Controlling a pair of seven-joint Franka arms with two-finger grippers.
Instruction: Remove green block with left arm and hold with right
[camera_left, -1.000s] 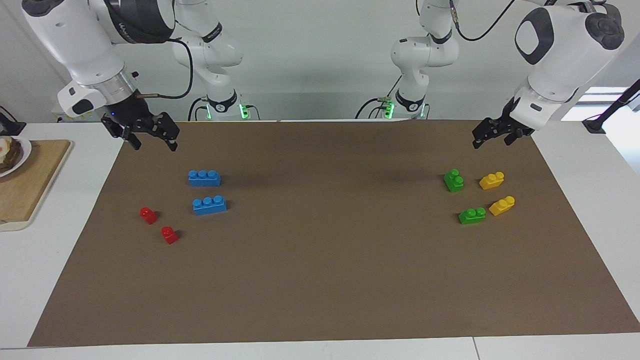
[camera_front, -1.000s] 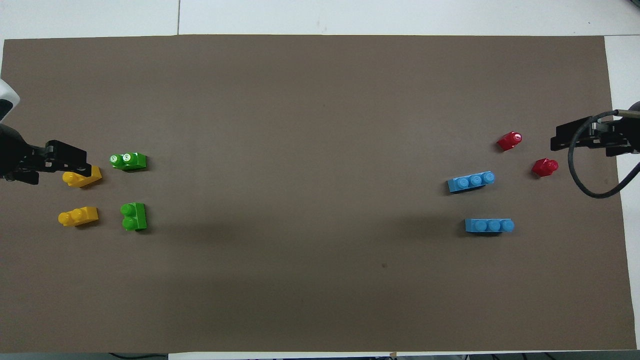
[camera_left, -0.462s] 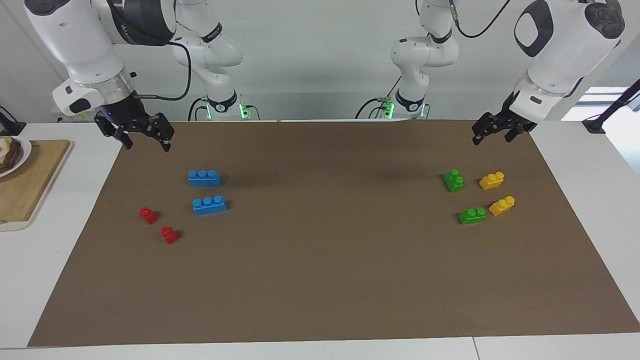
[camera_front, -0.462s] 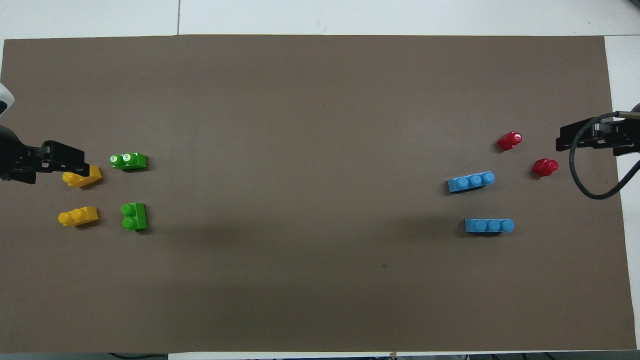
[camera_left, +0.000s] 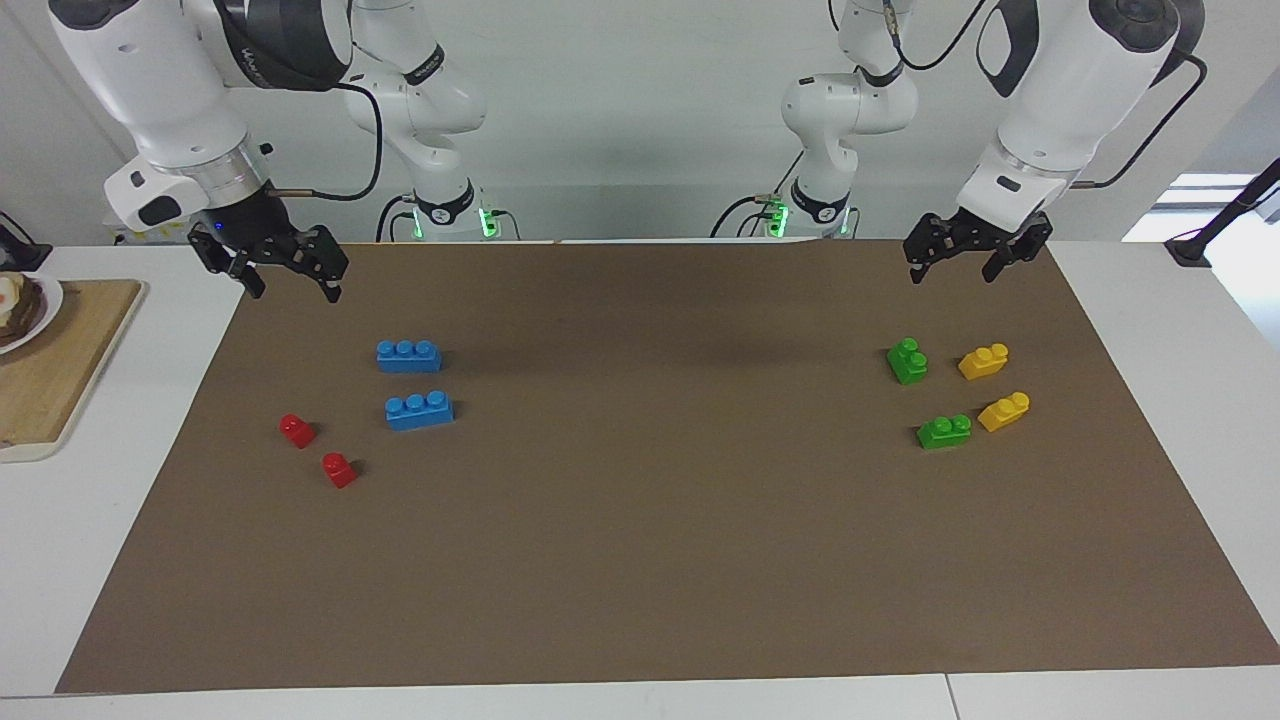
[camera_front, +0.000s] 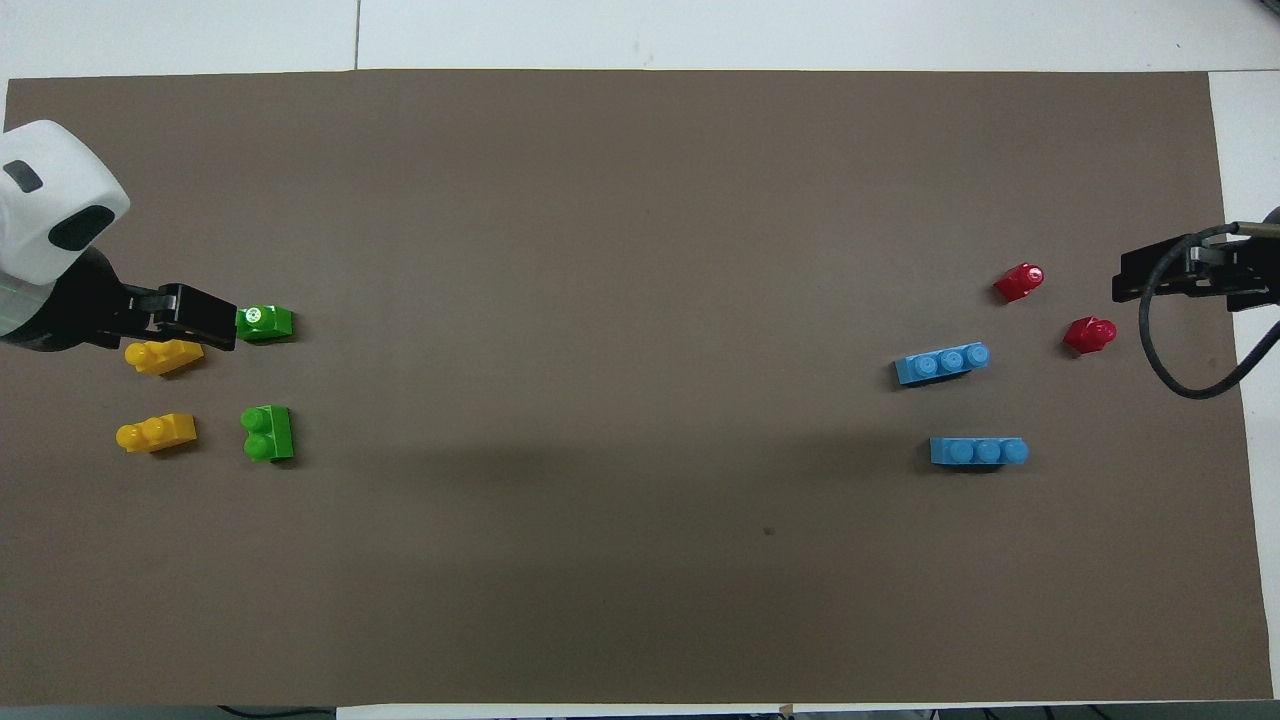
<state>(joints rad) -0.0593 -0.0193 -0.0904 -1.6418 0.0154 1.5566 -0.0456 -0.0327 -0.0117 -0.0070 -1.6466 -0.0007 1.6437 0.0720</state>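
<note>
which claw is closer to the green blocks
Left. The left claw hangs in the air over the green blocks' end of the mat; the right claw waits above the blue bricks' end.

- The left gripper (camera_left: 956, 256), fingers apart, hangs in the air above the brown mat (camera_left: 660, 480), touching nothing.
- Under and ahead of it, two green blocks (camera_left: 908, 361) (camera_left: 944, 431) and two yellow bricks (camera_left: 984, 361) (camera_left: 1004, 411) sit close together, with narrow gaps between them.
- The right gripper (camera_left: 287, 270), fingers apart, is up over the mat's edge; blue bricks (camera_left: 409, 356) and red pieces (camera_left: 297, 430) lie below it, well apart.
- The mat's middle is bare.
</note>
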